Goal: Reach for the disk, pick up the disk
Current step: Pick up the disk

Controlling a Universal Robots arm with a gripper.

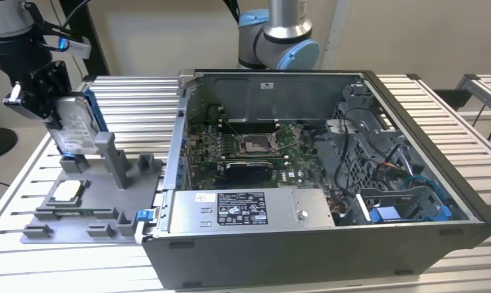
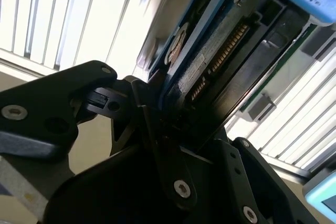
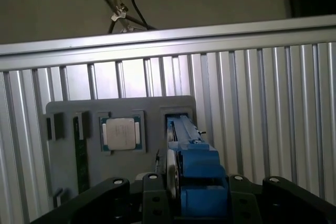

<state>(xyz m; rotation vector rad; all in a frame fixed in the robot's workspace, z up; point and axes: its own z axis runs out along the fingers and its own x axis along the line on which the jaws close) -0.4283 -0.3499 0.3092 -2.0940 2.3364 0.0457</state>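
The disk [image 1: 76, 129] is a silver-grey hard drive with blue rails, standing on edge and tilted over the slot of a grey fixture plate [image 1: 74, 217] at the exterior view's left. My gripper [image 1: 55, 108] comes down from above and is shut on the disk's upper end. In the second wrist view the black fingers [image 2: 152, 124] press on both faces of the disk [image 2: 210, 61], whose connector edge shows. In the first wrist view the disk's blue rail [image 3: 191, 174] sits between the fingers of the gripper [image 3: 194, 200], above the fixture's slot [image 3: 178, 121].
A small square silver chip [image 1: 66, 190] lies in a pocket of the fixture plate. An open computer case [image 1: 310, 183] stands close on the exterior view's right, with its silver box [image 1: 245, 210] at the front. Another arm's base [image 1: 278, 36] stands behind. The table [image 1: 139, 91] is slatted aluminium.
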